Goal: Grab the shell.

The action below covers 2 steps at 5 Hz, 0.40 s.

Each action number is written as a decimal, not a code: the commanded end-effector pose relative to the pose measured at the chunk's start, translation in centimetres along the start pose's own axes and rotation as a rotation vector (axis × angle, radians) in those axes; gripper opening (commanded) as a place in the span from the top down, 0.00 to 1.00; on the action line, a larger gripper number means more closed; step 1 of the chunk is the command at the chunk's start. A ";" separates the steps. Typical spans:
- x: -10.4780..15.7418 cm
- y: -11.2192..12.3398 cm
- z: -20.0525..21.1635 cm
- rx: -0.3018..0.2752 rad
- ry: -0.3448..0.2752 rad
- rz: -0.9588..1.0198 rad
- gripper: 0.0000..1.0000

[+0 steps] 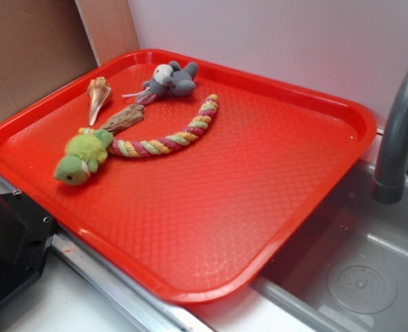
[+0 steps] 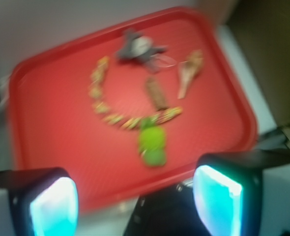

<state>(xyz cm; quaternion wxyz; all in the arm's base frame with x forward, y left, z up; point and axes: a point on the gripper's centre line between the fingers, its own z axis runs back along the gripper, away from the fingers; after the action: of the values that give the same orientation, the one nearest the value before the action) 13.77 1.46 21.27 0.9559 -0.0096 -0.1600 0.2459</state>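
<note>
The shell [image 1: 97, 97], tan-orange and cream with a pale point, lies on the red tray [image 1: 273, 166] near its far left edge. In the blurred wrist view the shell [image 2: 189, 73] shows at upper right on the tray [image 2: 51, 123]. My gripper [image 2: 135, 204] hangs high above the tray's near edge, far from the shell. It is open, its two glowing cyan pads [image 2: 54, 206] wide apart with nothing between them. The gripper does not appear in the exterior view.
Beside the shell lie a dark brown ridged piece [image 1: 123, 117], a grey plush mouse [image 1: 168, 81], a coloured rope [image 1: 169, 138] and a green plush toy [image 1: 83, 158]. A grey faucet [image 1: 397, 138] and sink [image 1: 356, 270] are at right. A black object [image 1: 10, 242] sits at lower left.
</note>
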 end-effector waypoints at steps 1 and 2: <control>4.7 3.0 -5.8 0.097 -0.045 0.130 0.00; 6.5 4.4 -8.2 0.141 -0.073 0.163 0.00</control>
<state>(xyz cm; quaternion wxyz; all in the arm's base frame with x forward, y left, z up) 19.93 8.30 14.15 0.9285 0.0469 -0.1653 0.3293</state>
